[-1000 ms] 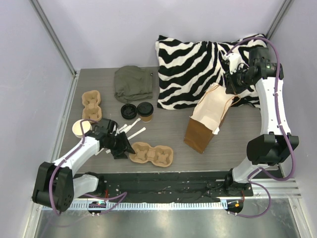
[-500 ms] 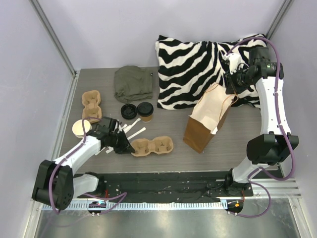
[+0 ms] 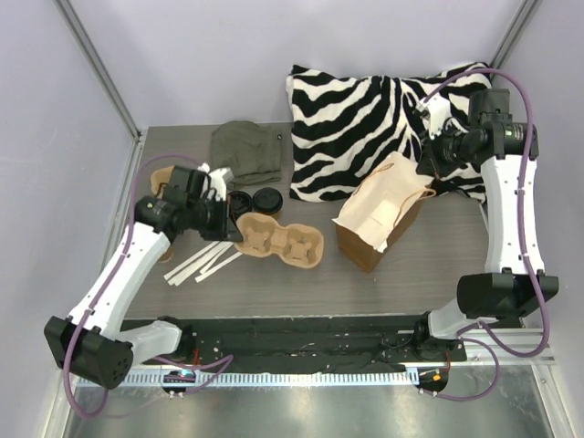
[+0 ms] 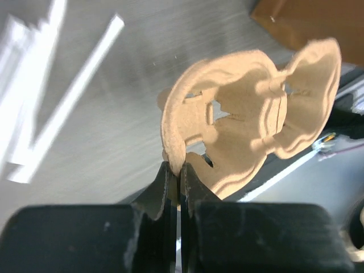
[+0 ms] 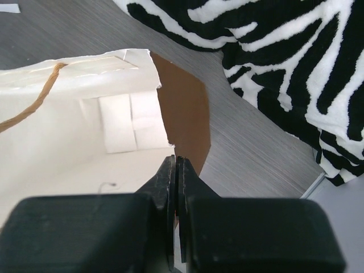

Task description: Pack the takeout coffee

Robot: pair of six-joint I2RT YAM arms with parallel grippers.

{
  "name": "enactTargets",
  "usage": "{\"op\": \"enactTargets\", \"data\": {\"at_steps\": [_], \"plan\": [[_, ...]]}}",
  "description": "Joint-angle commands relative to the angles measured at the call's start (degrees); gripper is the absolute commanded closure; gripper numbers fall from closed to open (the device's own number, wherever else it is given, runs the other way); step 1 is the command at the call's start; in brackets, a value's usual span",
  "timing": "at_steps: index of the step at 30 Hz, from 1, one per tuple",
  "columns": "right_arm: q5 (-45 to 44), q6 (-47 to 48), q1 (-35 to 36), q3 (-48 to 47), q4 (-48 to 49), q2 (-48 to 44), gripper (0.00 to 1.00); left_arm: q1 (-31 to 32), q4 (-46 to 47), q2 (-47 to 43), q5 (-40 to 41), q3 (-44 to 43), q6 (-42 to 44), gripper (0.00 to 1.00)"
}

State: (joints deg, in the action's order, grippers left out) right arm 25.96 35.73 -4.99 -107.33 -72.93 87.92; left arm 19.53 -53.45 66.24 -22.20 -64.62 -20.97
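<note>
My left gripper (image 3: 224, 225) (image 4: 180, 168) is shut on the rim of a tan two-hole cup carrier (image 3: 281, 243) (image 4: 244, 114) and holds it above the table, left of the bag. At the rear right, my right gripper (image 3: 430, 173) (image 5: 175, 163) is shut on the top edge of the brown paper bag (image 3: 377, 219) (image 5: 74, 119). The bag tilts with its white-lined mouth open toward the left. The takeout coffee with the pale rim is hidden, likely under my left arm. A brown cup with a black lid (image 3: 267, 198) stands just behind the carrier.
A loose black lid (image 3: 240, 203) lies beside the lidded cup. A second carrier (image 3: 165, 173) peeks out behind my left arm. White strips (image 3: 203, 264) (image 4: 68, 102) lie at front left. A green cloth (image 3: 246, 151) and zebra pillow (image 3: 365, 119) (image 5: 284, 51) fill the back.
My left gripper closed on the carrier's rim, then lifted it up and back toward the lidded cup. The bag has tipped further left with its mouth wider.
</note>
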Motion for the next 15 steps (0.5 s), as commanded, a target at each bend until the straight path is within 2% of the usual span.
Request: {"op": "enactTargets", "data": {"at_steps": [1,2,3,6,8,9,12,15], "plan": [[3.5,1.2,0.2,-0.9,-2.0,-4.6,0.99,0.4,-11.1,1.9,3.8,-15.4,17.8,1.00],[3.7,1.2,0.6,-0.8,-2.2,-4.9,0.99,0.4,-13.3,2.6,4.3,-18.1,24.9,1.00],[4.0,1.2,0.9,-0.6,-2.9,-5.1,0.99,0.4,-14.4,2.8,4.4,-20.9,28.4,1.00],[5.7,0.3,3.2,-0.3,-3.8,-6.1,0.99,0.4,-17.3,5.2,6.1,-36.7,39.5,1.00],[5.7,-0.3,5.0,0.3,-3.5,-6.7,0.99,0.5,-18.8,7.1,7.0,-44.2,42.8,1.00],[5.5,-0.8,8.2,0.5,-3.4,-7.0,0.99,0.5,-19.4,10.1,7.2,-52.1,45.7,1.00],[4.6,-2.9,11.5,0.9,-1.8,-7.8,0.99,0.9,-20.7,13.5,5.5,-64.7,49.9,1.00],[3.9,-4.9,14.0,-0.2,-0.8,-7.9,0.99,4.7,-16.7,13.1,6.1,-67.6,53.2,0.99]]}}
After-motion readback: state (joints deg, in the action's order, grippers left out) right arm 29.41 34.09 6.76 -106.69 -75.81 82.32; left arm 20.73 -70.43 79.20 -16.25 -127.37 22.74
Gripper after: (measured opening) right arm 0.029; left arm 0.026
